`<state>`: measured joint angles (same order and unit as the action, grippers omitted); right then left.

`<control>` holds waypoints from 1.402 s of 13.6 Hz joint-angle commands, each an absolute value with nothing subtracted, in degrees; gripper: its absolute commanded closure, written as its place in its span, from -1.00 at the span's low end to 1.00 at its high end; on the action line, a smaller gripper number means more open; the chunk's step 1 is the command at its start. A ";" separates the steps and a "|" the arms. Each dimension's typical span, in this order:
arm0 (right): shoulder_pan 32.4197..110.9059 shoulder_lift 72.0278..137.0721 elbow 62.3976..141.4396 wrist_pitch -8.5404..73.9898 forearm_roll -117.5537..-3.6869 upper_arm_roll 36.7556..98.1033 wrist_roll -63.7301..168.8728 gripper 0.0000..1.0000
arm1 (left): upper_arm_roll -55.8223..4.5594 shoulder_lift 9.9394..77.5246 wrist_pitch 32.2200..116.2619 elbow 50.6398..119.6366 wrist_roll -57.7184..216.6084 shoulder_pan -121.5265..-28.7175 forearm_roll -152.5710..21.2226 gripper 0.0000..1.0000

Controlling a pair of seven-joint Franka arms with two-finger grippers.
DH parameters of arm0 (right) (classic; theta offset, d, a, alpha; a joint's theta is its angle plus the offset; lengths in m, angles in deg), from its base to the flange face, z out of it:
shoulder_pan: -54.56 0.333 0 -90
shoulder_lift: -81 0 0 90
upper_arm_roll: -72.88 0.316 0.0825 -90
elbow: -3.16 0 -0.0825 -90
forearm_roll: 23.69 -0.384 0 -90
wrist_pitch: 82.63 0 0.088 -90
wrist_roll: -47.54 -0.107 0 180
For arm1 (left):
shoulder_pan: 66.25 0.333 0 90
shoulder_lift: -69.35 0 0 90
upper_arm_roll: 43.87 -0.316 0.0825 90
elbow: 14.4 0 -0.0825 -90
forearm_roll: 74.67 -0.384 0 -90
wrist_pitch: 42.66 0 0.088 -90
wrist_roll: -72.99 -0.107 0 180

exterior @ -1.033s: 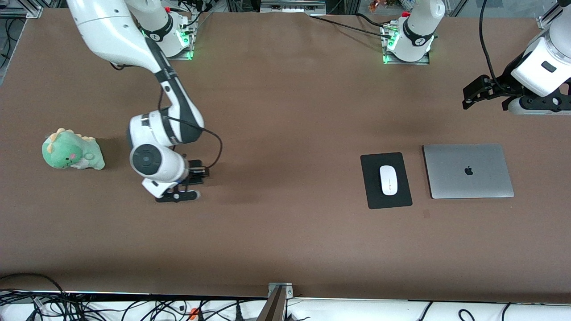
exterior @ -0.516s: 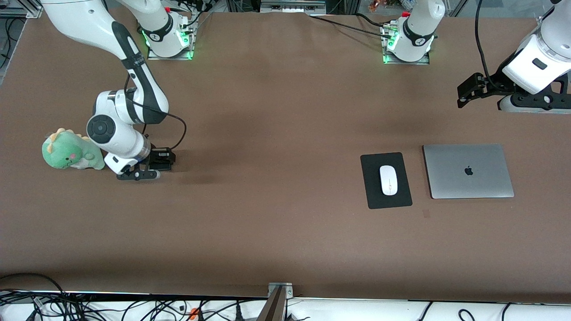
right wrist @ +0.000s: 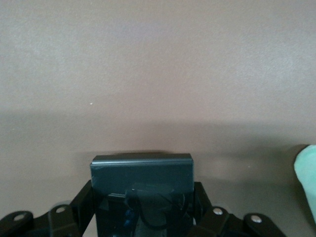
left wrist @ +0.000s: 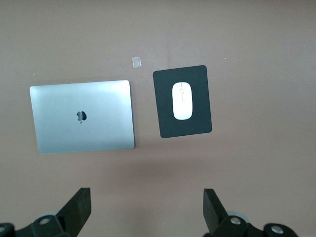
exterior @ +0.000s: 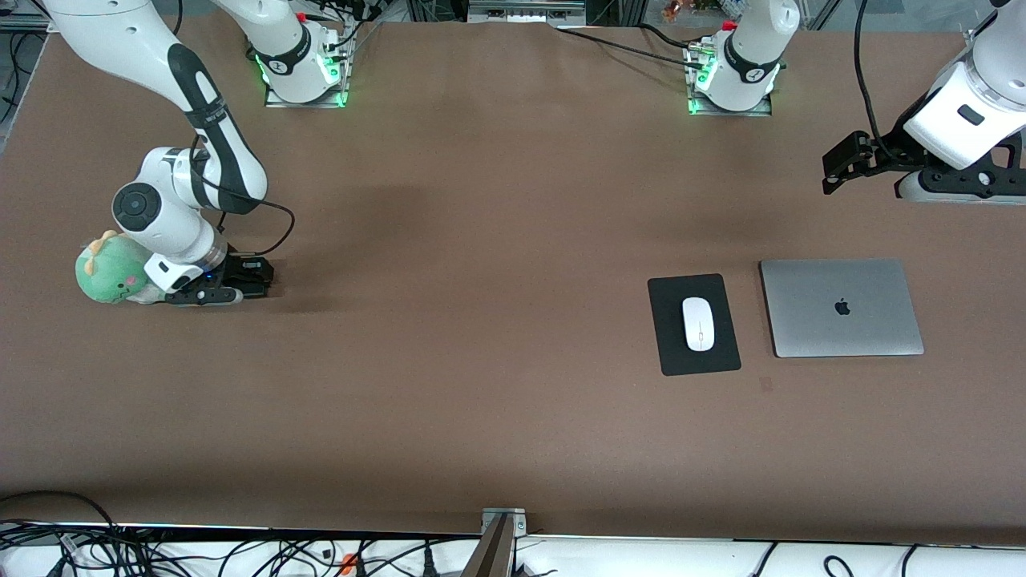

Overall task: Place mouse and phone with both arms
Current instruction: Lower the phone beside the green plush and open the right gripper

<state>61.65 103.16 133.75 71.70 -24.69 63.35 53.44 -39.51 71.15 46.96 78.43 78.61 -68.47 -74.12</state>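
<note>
The white mouse lies on a black mouse pad, also in the left wrist view. My right gripper is shut on the black phone and holds it low over the table, right beside a green plush dinosaur. In the right wrist view the gripper has the slab upright between its fingers. My left gripper is open and empty, up over the table toward the left arm's end, with its fingers wide apart in the left wrist view.
A closed silver laptop lies beside the mouse pad, toward the left arm's end. A small pale square lies on the table near the pad. The plush's edge shows in the right wrist view. The brown table is bare in the middle.
My right arm has carried the phone from mid-table toward the right arm's end, up to the plush dinosaur. My left gripper has shifted slightly, then held still.
</note>
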 commanded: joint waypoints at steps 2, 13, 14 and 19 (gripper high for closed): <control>58.79 105.07 134.47 77.93 -25.01 63.91 54.57 0.43 | -39.56 70.50 46.02 76.83 78.88 -68.71 -75.46 -1.00; 58.78 103.77 126.67 62.09 -25.44 64.27 54.75 -1.00 | -39.56 70.41 46.11 76.92 78.88 -68.71 -75.46 -1.00; 58.87 102.80 124.04 56.90 -26.84 64.27 54.75 -1.00 | -39.56 70.41 46.11 76.92 78.88 -68.71 -75.46 -1.00; 58.96 95.08 115.41 37.37 -27.99 64.53 54.22 -1.00 | -39.56 70.06 46.20 76.57 78.88 -68.80 -75.37 -1.00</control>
